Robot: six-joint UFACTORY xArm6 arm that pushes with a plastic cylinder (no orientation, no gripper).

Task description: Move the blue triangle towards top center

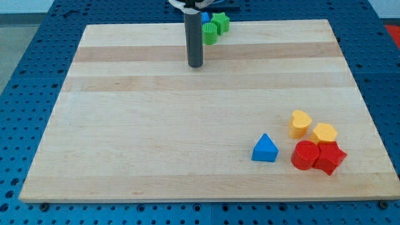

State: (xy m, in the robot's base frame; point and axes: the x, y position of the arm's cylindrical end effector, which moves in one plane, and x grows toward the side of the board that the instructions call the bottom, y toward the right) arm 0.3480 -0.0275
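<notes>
My tip (196, 65) has no pincer and rests on the wooden board (125, 125) near the view's top middle. The blue triangle (265, 149) sits far away at the bottom right, near yellow and red blocks.

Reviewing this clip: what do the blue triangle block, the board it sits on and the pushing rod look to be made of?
The blue triangle block looks like moulded plastic: uniform saturated colour, smooth matte faces with soft edges. The light wooden board appears to be wood, given its pale grain and lengthwise plank bands, with a smooth finish. The dark rod ending in my tip is matte grey-black; metal or plastic cannot be told. My tip stands far to the upper left of the triangle.
</notes>
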